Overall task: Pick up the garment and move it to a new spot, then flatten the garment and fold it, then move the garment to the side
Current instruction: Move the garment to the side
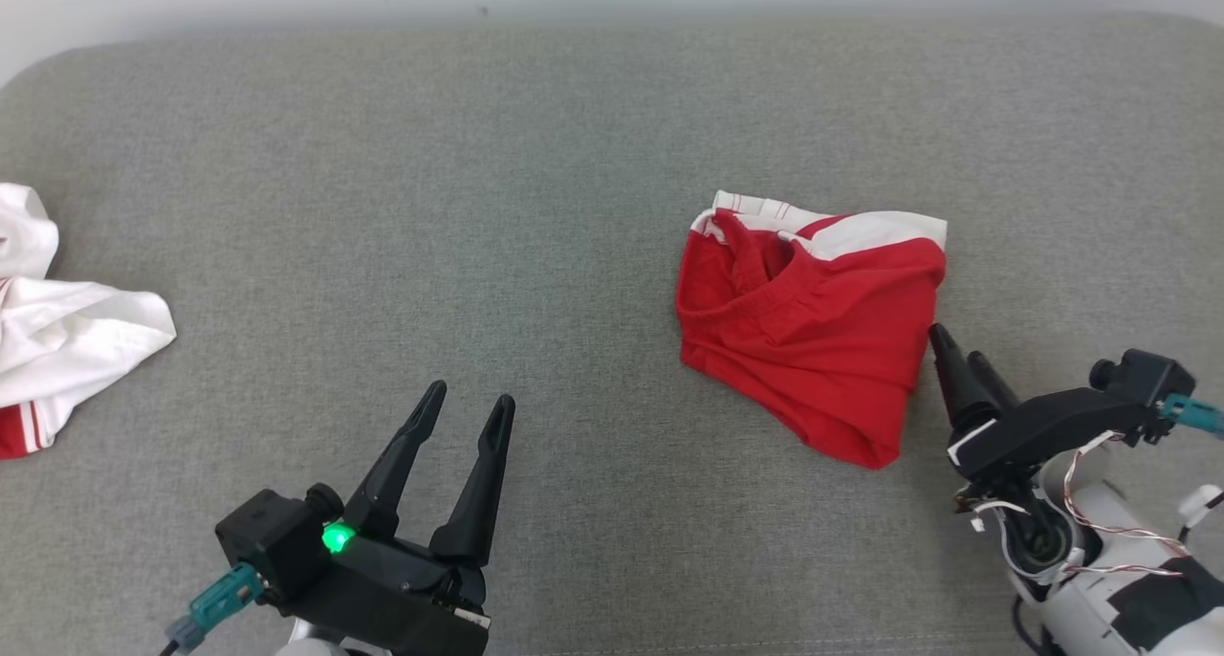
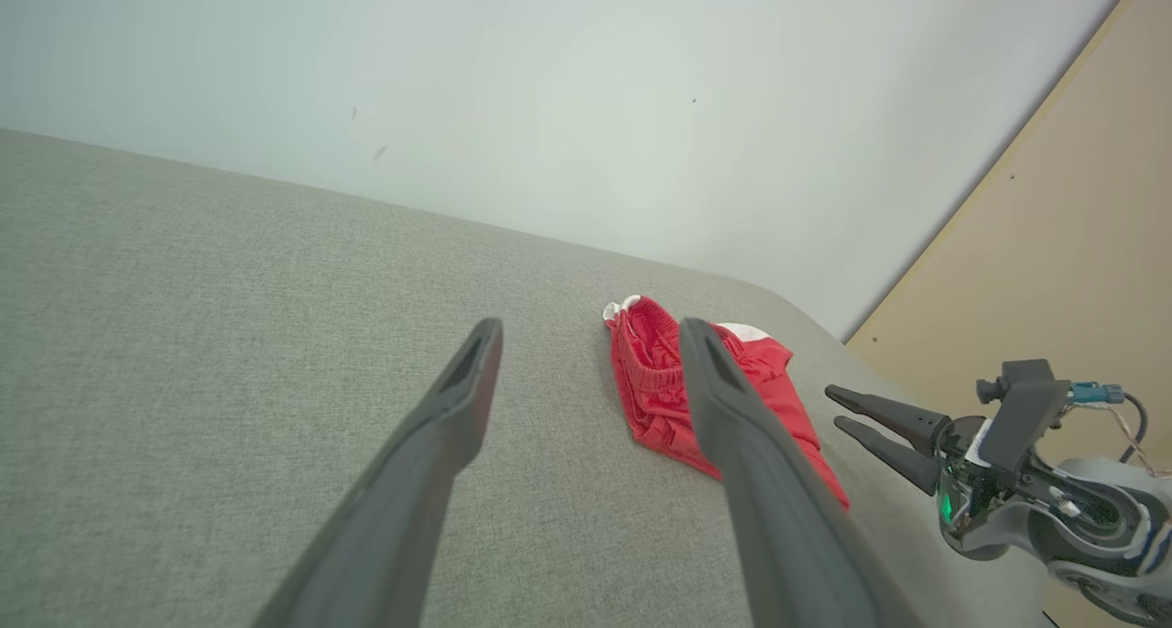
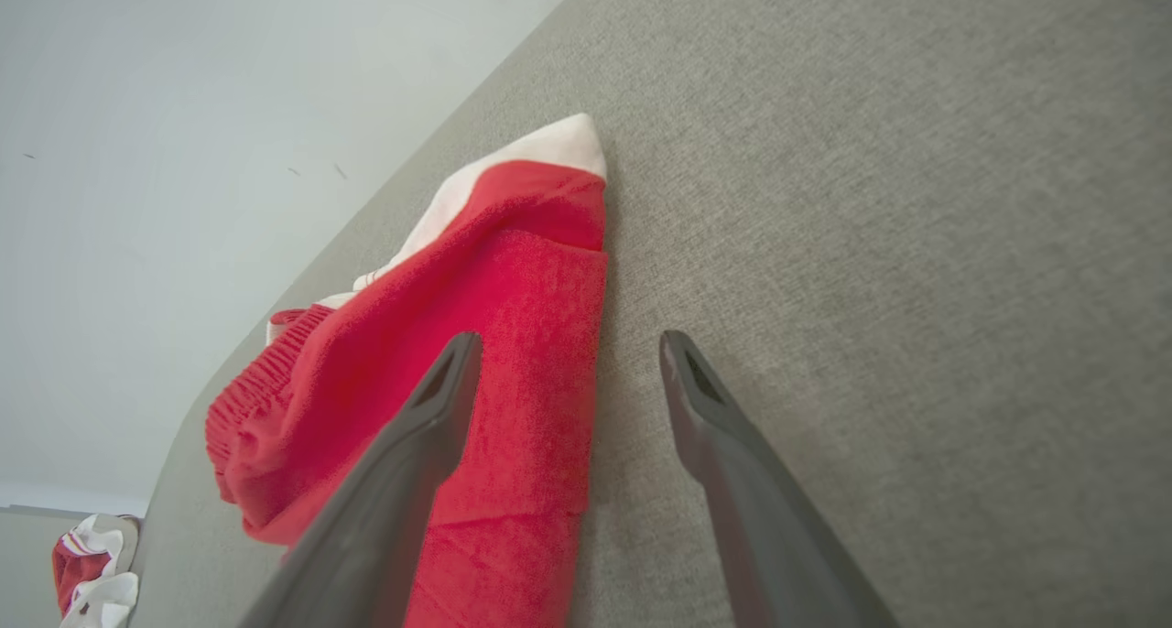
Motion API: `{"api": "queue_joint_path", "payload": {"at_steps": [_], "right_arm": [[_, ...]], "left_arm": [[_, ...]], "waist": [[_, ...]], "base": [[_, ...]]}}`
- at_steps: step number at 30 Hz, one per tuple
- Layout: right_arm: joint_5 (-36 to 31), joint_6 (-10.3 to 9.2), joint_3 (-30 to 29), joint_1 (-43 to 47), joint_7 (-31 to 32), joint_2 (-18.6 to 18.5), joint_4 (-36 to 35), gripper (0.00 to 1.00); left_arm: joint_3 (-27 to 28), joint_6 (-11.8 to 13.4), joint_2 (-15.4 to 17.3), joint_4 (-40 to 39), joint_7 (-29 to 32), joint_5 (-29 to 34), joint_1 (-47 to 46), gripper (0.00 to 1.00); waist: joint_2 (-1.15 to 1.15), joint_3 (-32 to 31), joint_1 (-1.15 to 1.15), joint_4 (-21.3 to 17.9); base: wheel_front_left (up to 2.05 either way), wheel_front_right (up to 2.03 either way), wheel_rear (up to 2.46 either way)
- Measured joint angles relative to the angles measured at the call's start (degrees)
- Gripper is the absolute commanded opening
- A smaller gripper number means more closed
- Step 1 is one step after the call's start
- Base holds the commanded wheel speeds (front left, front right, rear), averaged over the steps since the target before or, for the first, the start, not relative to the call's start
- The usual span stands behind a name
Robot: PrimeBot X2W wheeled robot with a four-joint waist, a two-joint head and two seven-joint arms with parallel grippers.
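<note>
No legible text, label or number anywhere.

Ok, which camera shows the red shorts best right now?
Head view: the whole red shorts lie unobstructed, waistband clear. Left wrist view: small, partly behind a finger of the left gripper. Right wrist view: one edge close up, cropped, overlapped by the right gripper.
</note>
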Motion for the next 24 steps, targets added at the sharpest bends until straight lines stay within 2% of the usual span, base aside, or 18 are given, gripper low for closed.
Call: {"api": "queue_joint_path", "payload": {"at_steps": [6,14,24], "right_arm": [[2.3,1.19,-0.3,-0.8,2.3,3.4,3.1,1.0],[4.4,1.79,-1.4,-2.5,3.9,4.2,7.4,1.0],[7.0,3.8,-2.7,-4.4,5.1,6.1,10.9,1.0]], "left_arm": [[0.2,-0.4,0.1,0.6,0.0,0.0,-0.5,1.0],[0.4,-0.5,0.0,0.9,0.0,0.8,-0.5,1.0],[0.3,-0.9,-0.1,1.1,0.0,1.1,-0.5,1.0]], "waist": [[0.0,0.7,0.0,0.9],[0.0,0.6,0.0,1.4],[0.0,0.6,0.0,1.9]], "base": [[0.0,0.0,0.0],[0.0,0.0,0.0],[0.0,0.0,0.0]]}}
